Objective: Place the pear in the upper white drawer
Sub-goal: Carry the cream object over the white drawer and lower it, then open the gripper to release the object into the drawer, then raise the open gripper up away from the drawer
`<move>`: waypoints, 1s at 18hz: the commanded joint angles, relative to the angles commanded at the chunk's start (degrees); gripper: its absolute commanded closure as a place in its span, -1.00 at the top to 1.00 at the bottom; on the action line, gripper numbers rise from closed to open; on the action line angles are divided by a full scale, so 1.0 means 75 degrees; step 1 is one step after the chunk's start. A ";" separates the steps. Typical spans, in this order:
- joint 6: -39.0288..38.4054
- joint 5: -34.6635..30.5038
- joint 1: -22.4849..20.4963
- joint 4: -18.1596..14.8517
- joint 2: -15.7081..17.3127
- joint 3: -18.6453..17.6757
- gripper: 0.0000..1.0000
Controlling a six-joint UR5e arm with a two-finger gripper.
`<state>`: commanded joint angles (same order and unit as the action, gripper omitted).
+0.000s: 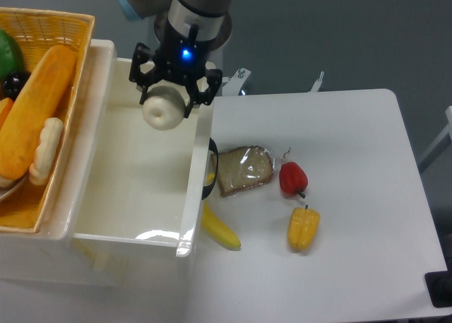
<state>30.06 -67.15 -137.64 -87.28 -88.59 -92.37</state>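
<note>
The pincer [167,100] is pinching the pear [163,112] from above, its dark fingers closing on either side of the fruit, and the pear's dimpled end is facing the camera. It is hanging over the far right part of the upper white drawer [106,196], inside the line of the right wall, so that letting go would probably drop the fruit into the tray rather than onto the desk [353,167]. The pear appears to be clear of the drawer's floor, though how high it is hanging cannot be judged from this angle.

The drawer is lying open and bare inside. To its left a yellow basket [67,26] is sitting on the rim, holding a long loaf [32,111] and other foods, well apart from the pear. On the desk to the right, a wrapped slice of bread [246,169], a red pepper [293,178], a yellow pepper [303,227] and a banana [219,229] are lying beside the drawer's dark handle [210,169]. None of these is standing in the way; only the thick right wall is close to the fruit.
</note>
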 joint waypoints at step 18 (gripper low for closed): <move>0.0187 -0.0117 0.0153 0.0117 -0.0082 0.0034 0.97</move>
<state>31.46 -68.03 -136.49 -86.40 -89.21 -92.11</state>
